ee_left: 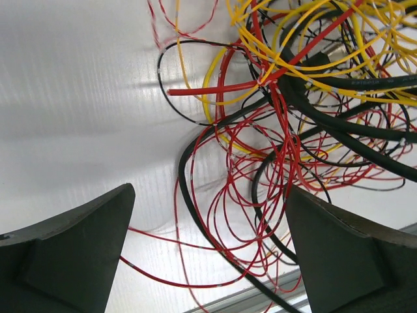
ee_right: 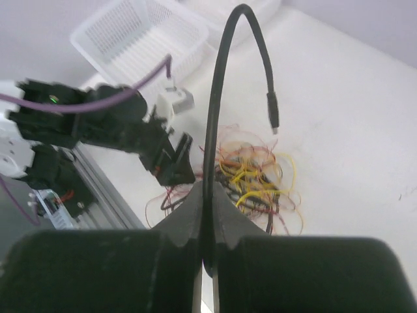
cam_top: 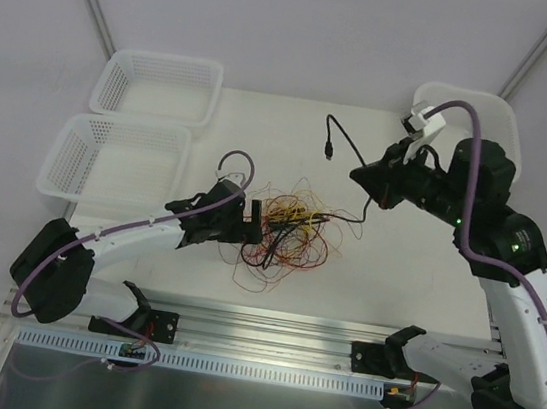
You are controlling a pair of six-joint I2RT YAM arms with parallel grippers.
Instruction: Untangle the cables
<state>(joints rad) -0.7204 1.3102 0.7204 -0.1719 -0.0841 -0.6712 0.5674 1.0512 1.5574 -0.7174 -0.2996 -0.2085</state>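
Cables (cam_top: 288,229) lie in a red, yellow and black tangle near the middle of the white surface (cam_top: 416,274). My left claw (cam_top: 254,220) sits low at the tangle's left edge, spread wide and gripping nothing (red loops show between its fingers (ee_left: 85,248)). My right claw (cam_top: 361,176), raised to the right, is clenched on one black cable (cam_top: 345,141), whose plug end arches free.
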